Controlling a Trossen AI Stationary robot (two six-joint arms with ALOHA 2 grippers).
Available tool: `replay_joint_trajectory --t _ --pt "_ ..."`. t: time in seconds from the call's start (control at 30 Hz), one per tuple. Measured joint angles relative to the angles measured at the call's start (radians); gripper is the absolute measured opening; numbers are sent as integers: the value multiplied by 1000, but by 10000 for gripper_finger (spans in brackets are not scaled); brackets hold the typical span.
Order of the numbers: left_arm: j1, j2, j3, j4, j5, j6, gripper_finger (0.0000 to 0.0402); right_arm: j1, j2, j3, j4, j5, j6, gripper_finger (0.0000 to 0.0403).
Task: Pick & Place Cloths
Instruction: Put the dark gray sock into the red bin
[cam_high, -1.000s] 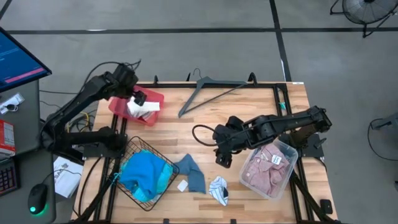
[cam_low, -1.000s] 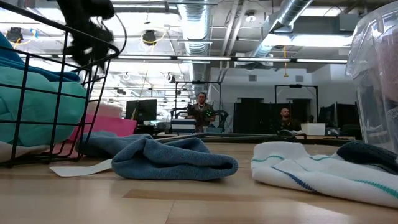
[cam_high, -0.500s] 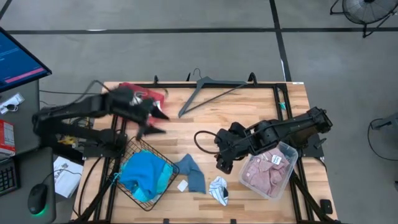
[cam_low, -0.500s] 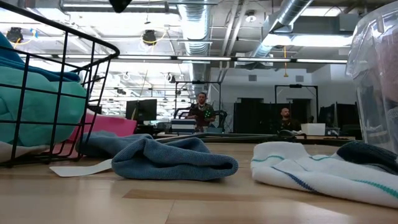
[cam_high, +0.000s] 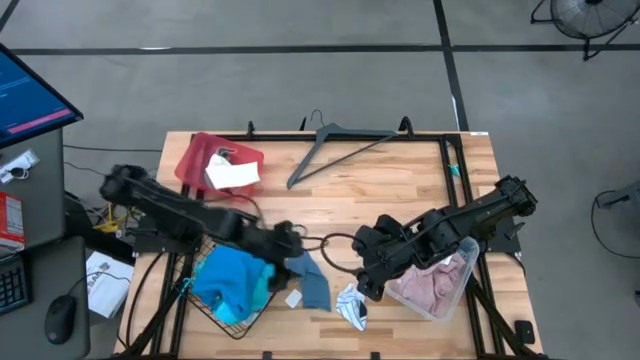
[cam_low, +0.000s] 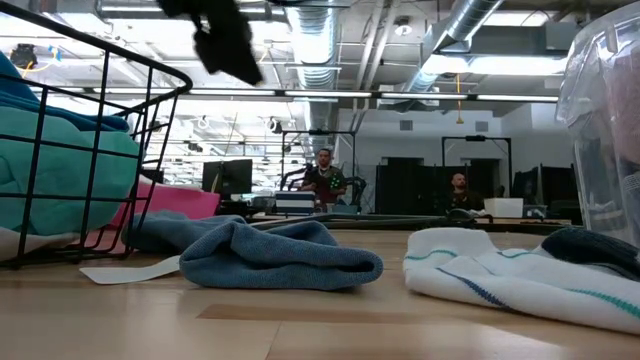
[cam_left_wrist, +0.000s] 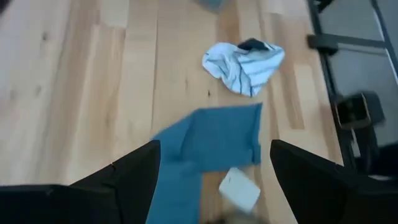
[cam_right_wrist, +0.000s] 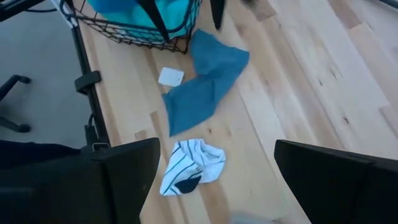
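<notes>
A blue-grey cloth (cam_high: 312, 280) lies flat on the table beside the wire basket, with a white tag (cam_left_wrist: 239, 186) at its edge. My left gripper (cam_high: 288, 240) hangs open above it; in the left wrist view the gripper (cam_left_wrist: 214, 149) has the cloth (cam_left_wrist: 205, 149) below its fingers, and the low view shows the gripper (cam_low: 225, 35) high over the cloth (cam_low: 270, 255). A white cloth with dark stripes (cam_high: 350, 305) lies crumpled near the front edge. My right gripper (cam_high: 368, 285) is open just beside and above it (cam_right_wrist: 193, 165). A turquoise cloth (cam_high: 235, 280) fills the basket. A pink checked cloth (cam_high: 430, 280) sits in a clear bin.
The black wire basket (cam_high: 210, 240) stands at the near left, a red tray (cam_high: 195, 160) holding a white cloth (cam_high: 232, 175) at the far left, a grey hanger (cam_high: 340, 140) at the far edge and the clear bin (cam_high: 465, 245) at the right. Bare wood lies mid-table.
My left arm has swung from the red tray at the far left toward the near edge and the right, ending above the blue-grey cloth beside the basket. My right gripper has moved toward the near edge, closer to the white striped cloth. The cloths on the table have stayed in place.
</notes>
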Motion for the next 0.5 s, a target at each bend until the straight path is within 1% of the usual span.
replay_joint_trajectory --t 0.07,0.17,0.3,0.4,0.5 --pt "0 82 63 5 -1 -41 285 13 0 0 0 0 2 312" --pt "-2 199 182 -13 -4 -50 285 32 0 0 0 0 27 312" --pt "-4 340 339 -160 -4 -27 285 61 0 0 0 -26 51 312" --pt "-4 418 398 -246 -3 -18 285 85 0 0 0 -32 53 312" --pt "-4 466 404 -267 13 -18 285 112 0 0 2 -33 70 312"
